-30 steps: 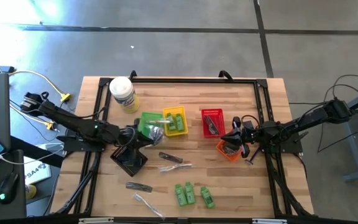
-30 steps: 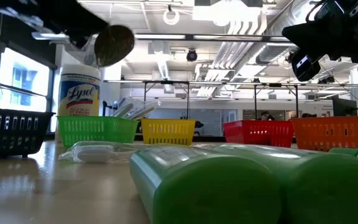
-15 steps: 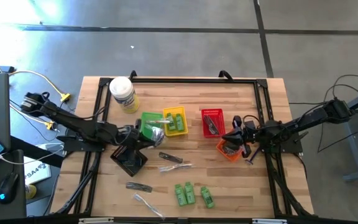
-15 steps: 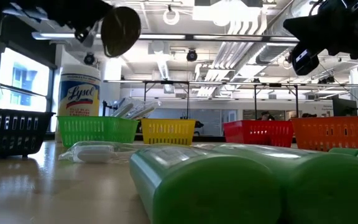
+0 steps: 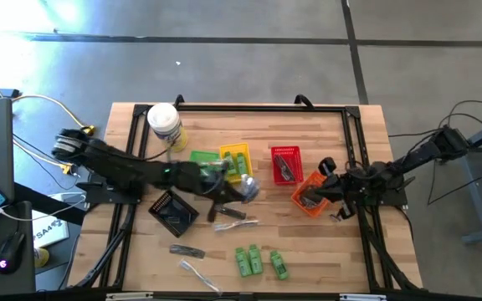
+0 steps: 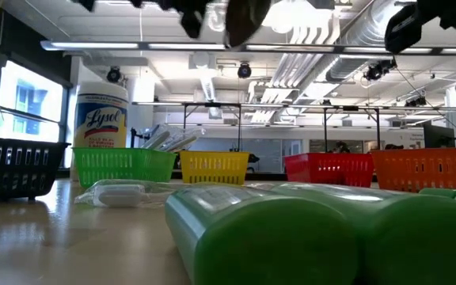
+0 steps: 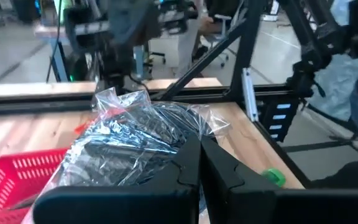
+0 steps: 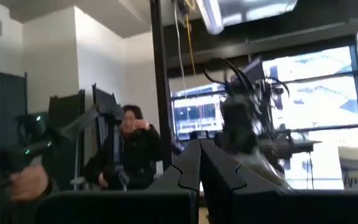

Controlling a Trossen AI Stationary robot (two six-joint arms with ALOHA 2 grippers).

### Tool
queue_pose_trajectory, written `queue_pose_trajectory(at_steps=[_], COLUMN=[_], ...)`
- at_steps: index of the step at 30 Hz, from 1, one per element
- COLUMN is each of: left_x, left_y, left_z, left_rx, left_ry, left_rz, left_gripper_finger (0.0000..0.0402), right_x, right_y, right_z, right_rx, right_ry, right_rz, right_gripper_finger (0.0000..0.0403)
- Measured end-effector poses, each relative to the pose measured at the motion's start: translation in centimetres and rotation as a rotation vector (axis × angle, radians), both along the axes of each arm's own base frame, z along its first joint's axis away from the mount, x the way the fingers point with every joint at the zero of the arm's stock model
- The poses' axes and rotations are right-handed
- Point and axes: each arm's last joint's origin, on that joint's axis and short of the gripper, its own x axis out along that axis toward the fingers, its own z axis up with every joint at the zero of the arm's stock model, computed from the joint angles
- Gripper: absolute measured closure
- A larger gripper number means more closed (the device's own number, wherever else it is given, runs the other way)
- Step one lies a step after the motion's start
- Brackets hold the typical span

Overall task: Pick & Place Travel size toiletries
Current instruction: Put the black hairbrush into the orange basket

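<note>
My left gripper (image 5: 239,189) reaches over the table's middle, between the yellow basket (image 5: 237,160) and the red basket (image 5: 284,163), shut on a dark round flat piece in clear wrap (image 6: 245,17). My right gripper (image 5: 328,187) is shut on nothing beside the orange basket (image 5: 308,201), tipped upward. Green tubes (image 5: 253,260), black sticks (image 5: 228,211) and clear-wrapped sticks (image 5: 234,224) lie flat on the wood near the front edge. My left gripper pinches the crumpled clear wrap (image 7: 166,140) of the dark round piece between its two fingers. The fingers come in about level from the table's left. The piece sticks out beyond the fingertips, lifted well clear of the table and the baskets.
A white jar with a yellow label (image 5: 166,125) stands at the far left. A green basket (image 5: 201,160) sits left of the yellow one and a black basket (image 5: 174,213) nearer the front. A dark frame (image 5: 262,107) borders the table. A person (image 8: 132,155) sits in the room beyond.
My left gripper has swung quickly toward the table's right and risen, carrying the wrapped round piece from over the green basket to past the yellow one. My right gripper has tipped its fingers upward and drawn slightly toward the right edge.
</note>
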Motion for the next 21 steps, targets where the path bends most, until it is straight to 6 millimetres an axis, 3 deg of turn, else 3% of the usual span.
queue_pose_trajectory(at_steps=[5, 8, 13, 21], left_x=[4.2, 6.3, 9.1, 13.6], left_y=[1.0, 1.0, 0.7, 0.4], left_z=[-0.1, 0.3, 0.1, -0.7], left_rx=[-0.034, -0.039, -0.046, -0.052], left_ry=[0.029, 0.016, 0.018, 0.013], left_rz=[-0.055, -0.093, -0.158, -0.154], left_gripper_finger=[0.0401, 0.0401, 0.0401, 0.0401], right_x=[-0.2, -0.2, -0.7, -2.1], right_y=[0.3, 0.5, -0.1, -0.9], right_z=[1.0, 2.0, 3.7, 5.9], right_rx=[-0.004, -0.027, -0.060, -0.032], right_ry=[0.004, 0.098, 0.247, 0.235], right_rz=[-0.009, 0.023, -0.097, -0.139], right_gripper_finger=[0.0401, 0.0401, 0.0401, 0.0401])
